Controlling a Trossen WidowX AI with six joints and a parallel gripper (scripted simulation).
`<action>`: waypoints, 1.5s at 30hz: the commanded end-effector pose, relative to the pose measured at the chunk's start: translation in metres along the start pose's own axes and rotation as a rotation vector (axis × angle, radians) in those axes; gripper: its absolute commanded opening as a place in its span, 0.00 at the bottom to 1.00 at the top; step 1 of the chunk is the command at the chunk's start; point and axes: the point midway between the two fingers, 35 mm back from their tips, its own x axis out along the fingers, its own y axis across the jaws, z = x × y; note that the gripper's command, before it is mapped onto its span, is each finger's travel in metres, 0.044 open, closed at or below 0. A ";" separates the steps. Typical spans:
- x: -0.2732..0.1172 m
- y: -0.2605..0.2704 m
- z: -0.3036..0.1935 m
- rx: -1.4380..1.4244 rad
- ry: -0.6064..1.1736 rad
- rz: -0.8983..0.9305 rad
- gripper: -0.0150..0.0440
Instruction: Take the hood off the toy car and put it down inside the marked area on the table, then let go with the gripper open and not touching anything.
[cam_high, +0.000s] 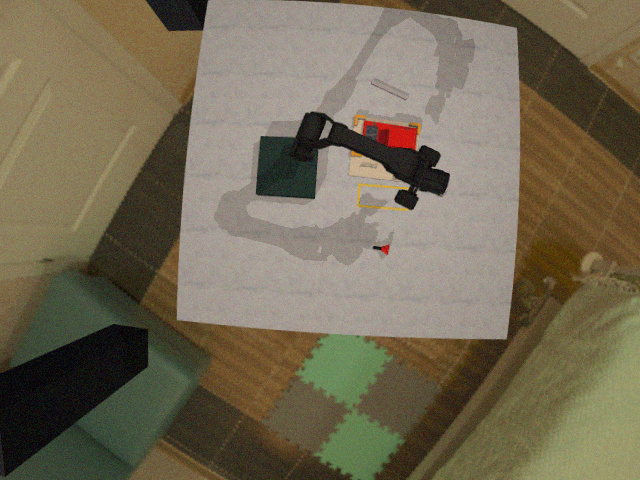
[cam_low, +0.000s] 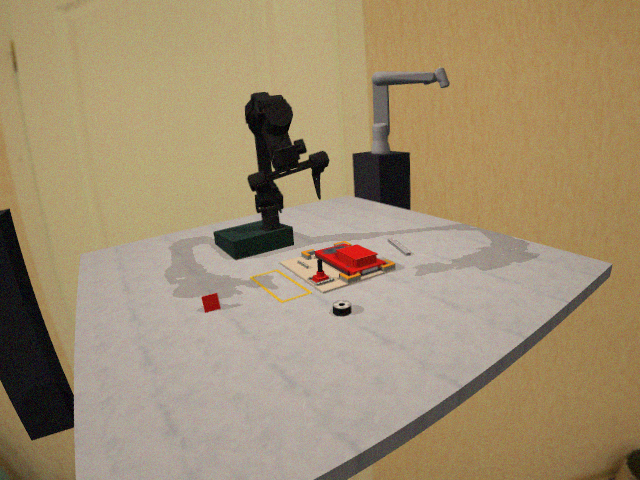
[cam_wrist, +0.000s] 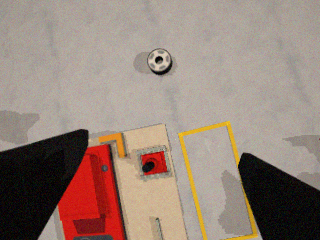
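Note:
The red toy car (cam_low: 338, 264) (cam_wrist: 112, 212) sits on a beige board within orange corner brackets. A raised red block (cam_high: 403, 137) (cam_low: 356, 255) (cam_wrist: 80, 190) is on it and looks like the hood. The marked area, a yellow outline (cam_high: 358, 196) (cam_low: 267, 290) (cam_wrist: 192, 186), lies on the table beside the board, with only shadow inside. My gripper (cam_high: 417, 177) (cam_low: 293, 206) (cam_wrist: 166, 149) is open and empty, pointing down high above the board and outline. In the wrist view one finger overlaps the car and the other the outline's edge. My arm hides part of both in the top view.
A red piece with a black peg (cam_low: 320, 275) (cam_wrist: 152, 164) stands in a grey frame on the board. A wheel (cam_low: 341, 308) (cam_wrist: 159, 60) lies beyond it. Another red piece (cam_high: 384, 249) (cam_low: 210, 302) and a grey bar (cam_high: 389, 88) (cam_low: 399, 246) lie on the table.

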 end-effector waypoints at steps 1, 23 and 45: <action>0.027 0.033 -0.022 -0.066 0.112 -0.013 1.00; 0.090 0.133 -0.139 -0.368 0.440 -0.138 1.00; 0.102 0.131 -0.143 -0.368 0.440 -0.138 1.00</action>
